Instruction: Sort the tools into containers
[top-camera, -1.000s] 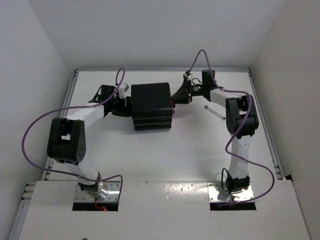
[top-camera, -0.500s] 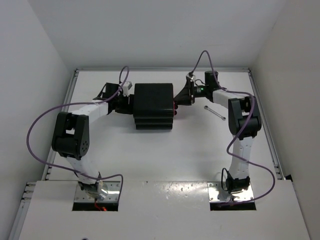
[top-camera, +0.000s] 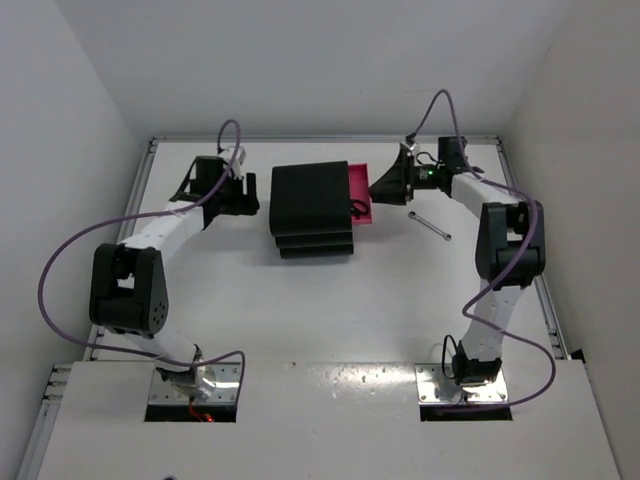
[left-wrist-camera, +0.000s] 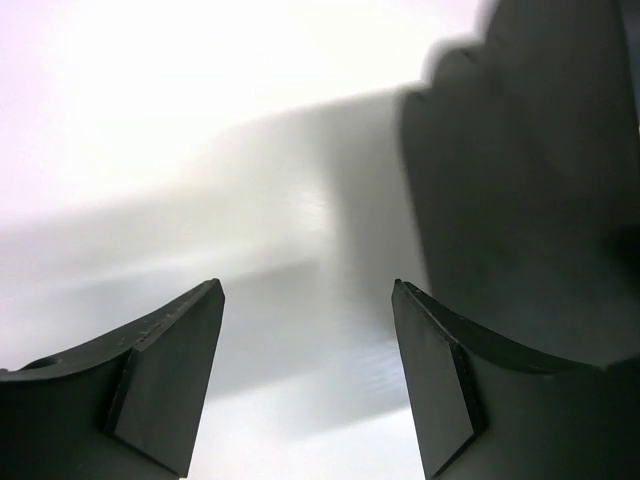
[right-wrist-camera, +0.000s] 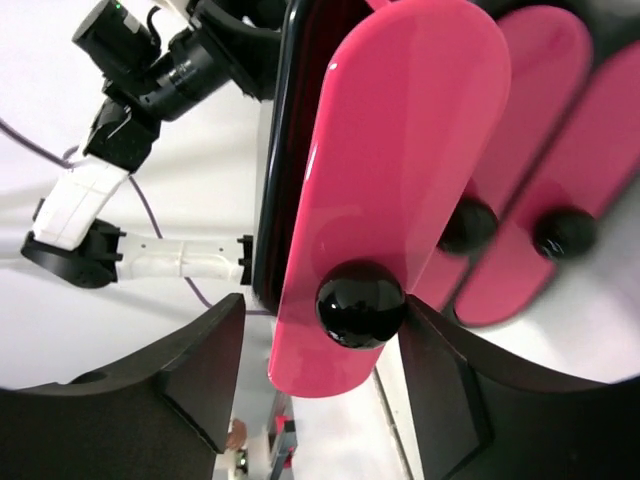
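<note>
Okay, you had the top magenta-pink drawer (top-camera: 360, 193) of the black three-drawer unit (top-camera: 310, 205) open to the right. Its round black knob (right-wrist-camera: 360, 303) sat between the right gripper's (top-camera: 385, 187) spread fingers, unpinched. The left gripper (left-wrist-camera: 306, 290) was spread and empty, left of the unit. The slim silver wrench (top-camera: 430, 226) lay right of the drawer; fetching it looked next. Open room lay on the near side, with the far edge close.

The left arm (top-camera: 160, 225) and the right arm (top-camera: 500, 240) have white tubular links between bulky black joint housings. A purple cable (top-camera: 45, 290) loops loosely along each arm from base to wrist. The left tool (left-wrist-camera: 308, 300) and the right tool (right-wrist-camera: 322, 305) carry matte black, wedge-shaped fingers (left-wrist-camera: 160, 380). A small green light (top-camera: 428, 172) glows at the right wrist.
</note>
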